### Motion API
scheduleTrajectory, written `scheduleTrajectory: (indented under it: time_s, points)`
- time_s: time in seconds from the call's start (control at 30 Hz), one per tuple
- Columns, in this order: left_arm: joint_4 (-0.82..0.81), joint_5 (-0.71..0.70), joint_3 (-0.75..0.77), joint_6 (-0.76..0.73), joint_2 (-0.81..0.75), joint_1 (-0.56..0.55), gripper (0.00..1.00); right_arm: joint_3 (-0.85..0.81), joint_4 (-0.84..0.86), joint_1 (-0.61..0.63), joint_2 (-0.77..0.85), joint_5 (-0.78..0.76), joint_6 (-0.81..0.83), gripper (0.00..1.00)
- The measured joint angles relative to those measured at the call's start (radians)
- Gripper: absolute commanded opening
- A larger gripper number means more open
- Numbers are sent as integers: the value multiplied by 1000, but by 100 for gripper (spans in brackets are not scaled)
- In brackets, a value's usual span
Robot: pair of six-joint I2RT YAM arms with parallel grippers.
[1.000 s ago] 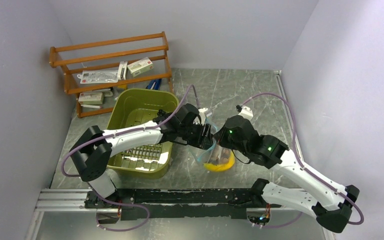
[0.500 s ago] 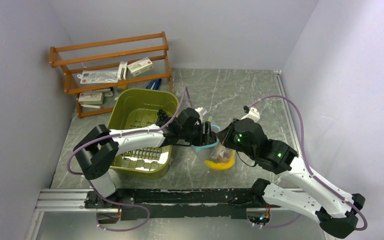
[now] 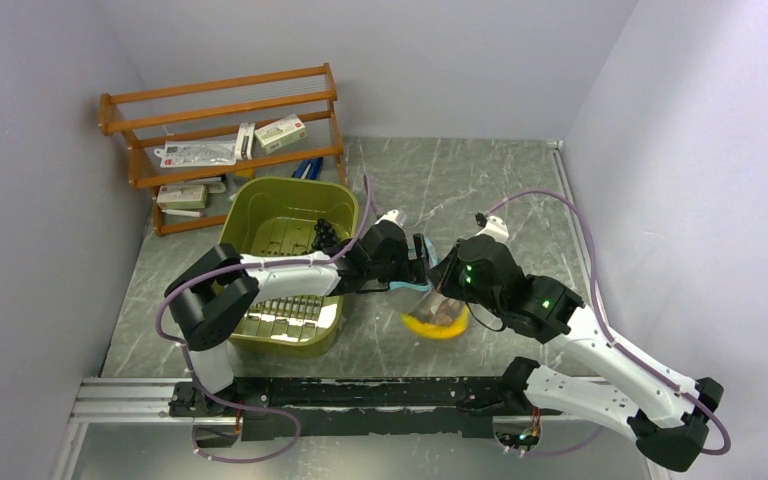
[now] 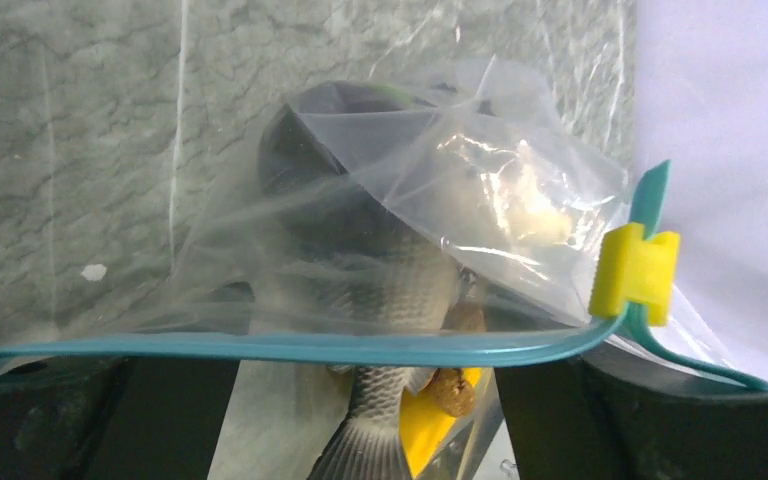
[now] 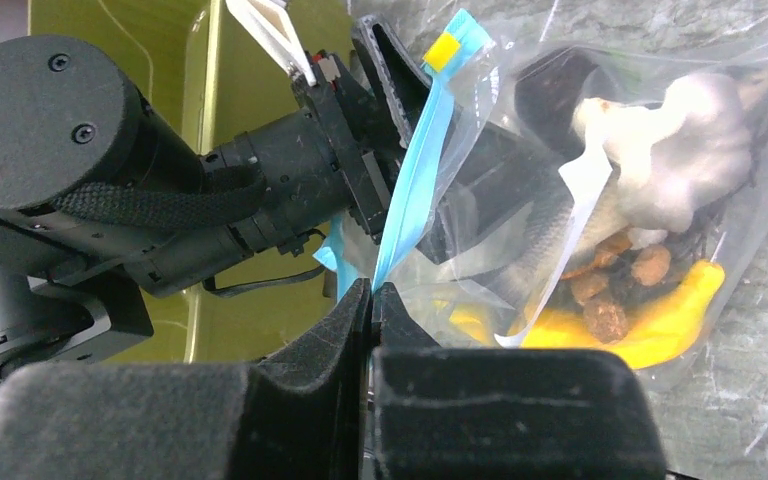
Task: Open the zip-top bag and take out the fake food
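Right gripper (image 5: 372, 300): the jaws are pressing fully together, pinching the light blue zip strip (image 5: 415, 170) of the zip-top bag (image 4: 440, 160).
Left gripper (image 3: 418, 262): the fingers are standing wide apart and gripping nothing. In its wrist view the strip is running across the gap between them.
Zip-top bag: it is hanging from the right gripper, just right of the green bin (image 3: 260, 200). Its lower end is sitting on or just above the desk (image 3: 480, 180); cannot tell which.
Slider: a yellow slider (image 4: 636, 272) is sitting on the strip near one end.
Fake food (image 5: 650, 230): most of it is lying inside the bag. The grey fish (image 4: 380, 290) is lying at a slant, the white mushroom (image 5: 680, 150) is resting above it, the brown pieces (image 5: 605, 318) are sitting low, and the yellow banana (image 5: 660, 320) is lying along the bottom.
Background: a wooden rack (image 3: 220, 100) is standing at the far left, holding small packets.
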State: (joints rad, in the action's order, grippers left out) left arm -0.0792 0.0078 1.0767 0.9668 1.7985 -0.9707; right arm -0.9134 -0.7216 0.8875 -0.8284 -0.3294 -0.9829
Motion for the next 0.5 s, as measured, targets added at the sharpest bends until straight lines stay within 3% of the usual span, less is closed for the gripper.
scheduleTrajectory:
  time_s: [0.37, 0.5]
  points:
    - [-150, -71, 10, 104, 76, -12, 93, 6, 14, -2, -3, 3, 10, 0]
    - [-157, -70, 38, 142, 128, -23, 96, 19, 16, -3, -5, 12, 24, 0]
